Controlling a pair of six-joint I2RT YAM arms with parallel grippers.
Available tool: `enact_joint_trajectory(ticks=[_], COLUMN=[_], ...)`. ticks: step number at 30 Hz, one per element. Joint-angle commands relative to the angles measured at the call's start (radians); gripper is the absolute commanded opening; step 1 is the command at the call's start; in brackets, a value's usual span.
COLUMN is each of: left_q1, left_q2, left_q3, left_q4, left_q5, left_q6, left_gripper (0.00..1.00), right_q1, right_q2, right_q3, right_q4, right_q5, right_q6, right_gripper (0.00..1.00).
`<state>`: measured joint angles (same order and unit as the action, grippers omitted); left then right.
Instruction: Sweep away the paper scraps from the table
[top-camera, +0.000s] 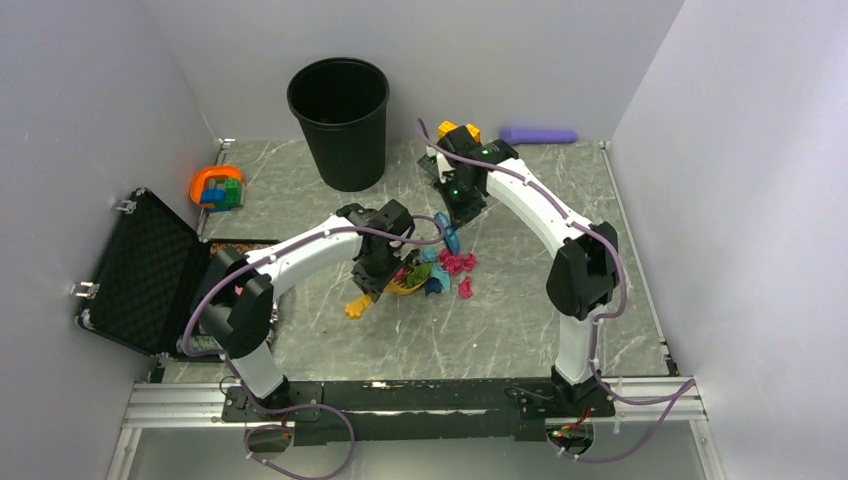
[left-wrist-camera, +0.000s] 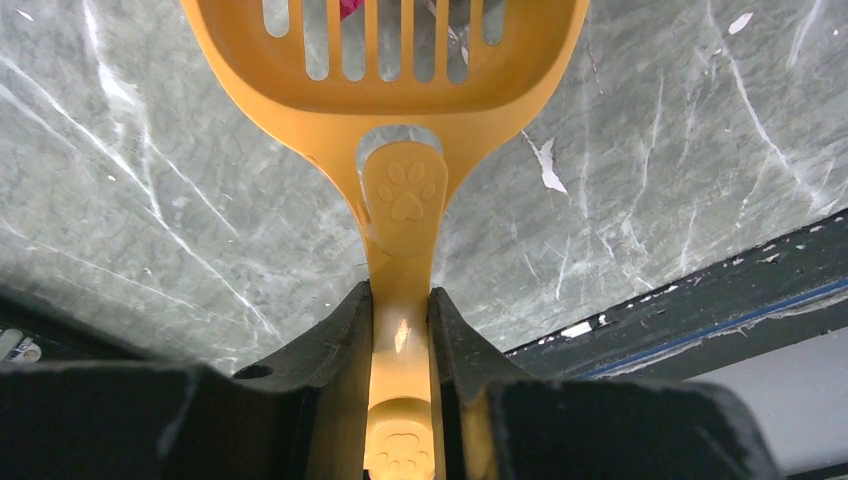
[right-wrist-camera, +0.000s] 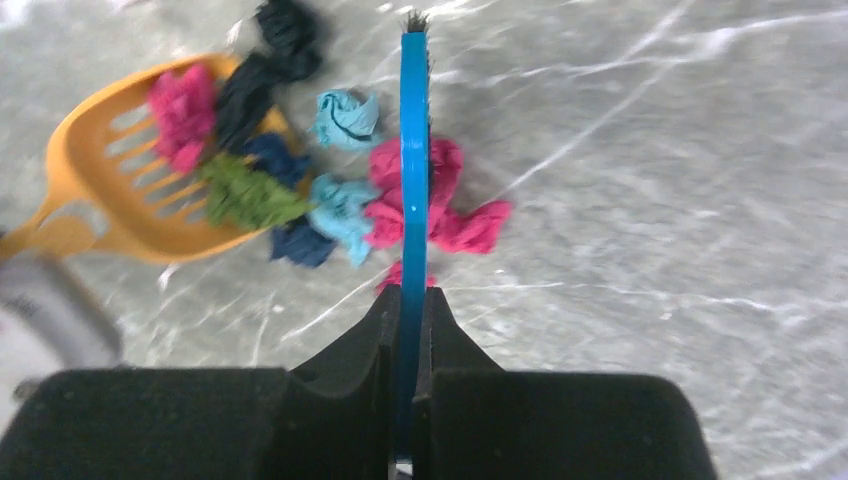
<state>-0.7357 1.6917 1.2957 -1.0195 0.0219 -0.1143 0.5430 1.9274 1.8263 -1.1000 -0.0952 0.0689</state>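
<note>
The paper scraps (top-camera: 452, 265) lie in a cluster mid-table (top-camera: 520, 330): pink, teal, dark blue and green wads. My left gripper (left-wrist-camera: 400, 300) is shut on the handle of an orange slotted scoop (left-wrist-camera: 400, 100). The scoop (top-camera: 405, 285) rests at the cluster's left edge. In the right wrist view a pink wad (right-wrist-camera: 182, 110) and a green wad (right-wrist-camera: 245, 195) lie on the scoop (right-wrist-camera: 100, 200), and a teal wad (right-wrist-camera: 345, 118) and pink wads (right-wrist-camera: 470, 225) lie just off it. My right gripper (right-wrist-camera: 410, 300) is shut on a thin blue brush (right-wrist-camera: 413, 150) standing over the pink wads.
A black bin (top-camera: 340, 120) stands at the back centre. An open black foam-lined case (top-camera: 150, 270) is at the left edge. A toy brick build (top-camera: 217, 187) sits back left. A yellow-orange item (top-camera: 458, 130) and a purple object (top-camera: 538, 135) lie along the back wall.
</note>
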Motion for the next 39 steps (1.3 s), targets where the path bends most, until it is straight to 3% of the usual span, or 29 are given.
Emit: enact_joint_trajectory(ticks=[1,6,10,16,23,27,39], left_q1=[-0.007,-0.006,-0.005,0.011,0.026,0.028,0.021], left_q2=[-0.01,-0.009,0.004,0.029,0.037,0.045,-0.131], left_q3=[-0.022,-0.02,-0.003,0.0,0.007,0.017,-0.1], left_q4=[-0.02,-0.038,-0.054,-0.064,-0.058,-0.057,0.147], left_q5=[0.046,0.111,0.12,0.141,0.118,0.096,-0.019], left_q6=[-0.011,-0.041,-0.052,-0.063,-0.034,-0.024,0.028], left_gripper=[0.0,0.0,0.0,0.0,0.0,0.0,0.0], right_q1=[-0.003,0.004,0.026,0.082,0.094,0.097,0.1], right_q2=[0.056,0.113,0.144,0.18,0.107,0.051,-0.064], right_q3=[0.114,0.132,0.1,0.106,0.012,-0.033,-0.083], right_q4=[-0.027,0.047,0.13,0.133,0.128,0.155,0.075], right_q5=[0.277,0.341,0.282,0.105,-0.236,-0.354,-0.299], right_q6=[0.031,0.014,-0.026,-0.06,-0.024,0.02,0.058], right_gripper=[0.0,0.0,0.0,0.0,0.0,0.0,0.0])
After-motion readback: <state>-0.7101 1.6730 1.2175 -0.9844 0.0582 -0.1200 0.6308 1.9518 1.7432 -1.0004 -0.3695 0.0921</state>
